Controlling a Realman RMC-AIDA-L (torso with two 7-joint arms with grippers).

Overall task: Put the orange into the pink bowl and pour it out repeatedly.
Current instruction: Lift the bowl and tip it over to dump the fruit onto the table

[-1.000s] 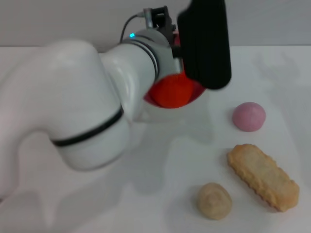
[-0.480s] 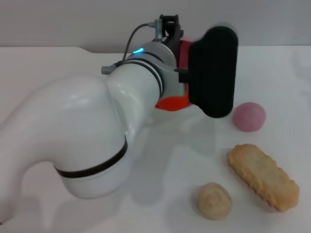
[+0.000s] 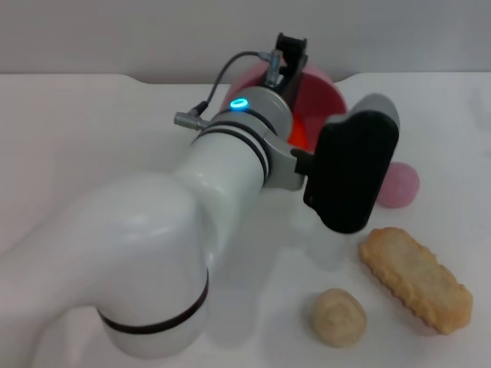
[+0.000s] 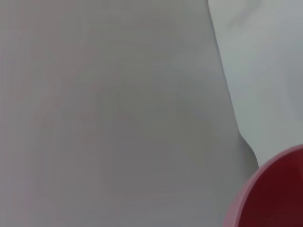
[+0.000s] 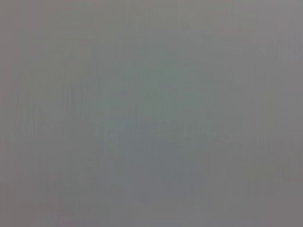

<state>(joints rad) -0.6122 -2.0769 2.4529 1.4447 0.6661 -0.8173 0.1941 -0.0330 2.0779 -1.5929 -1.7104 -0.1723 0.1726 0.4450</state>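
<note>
The left gripper reached over the white table to the tilted pink bowl; its fingers gripped the rim. The orange showed inside the bowl, mostly hidden. A pale pink ball, biscuit and beige lump lay nearby

A white table fills most of the head view. Its surface is smooth and a little shiny, with soft grey shadows on it. Behind the far edge of the table stands a plain grey wall, without any marks. The light is even and mild. The right wrist view shows only flat grey.
</note>
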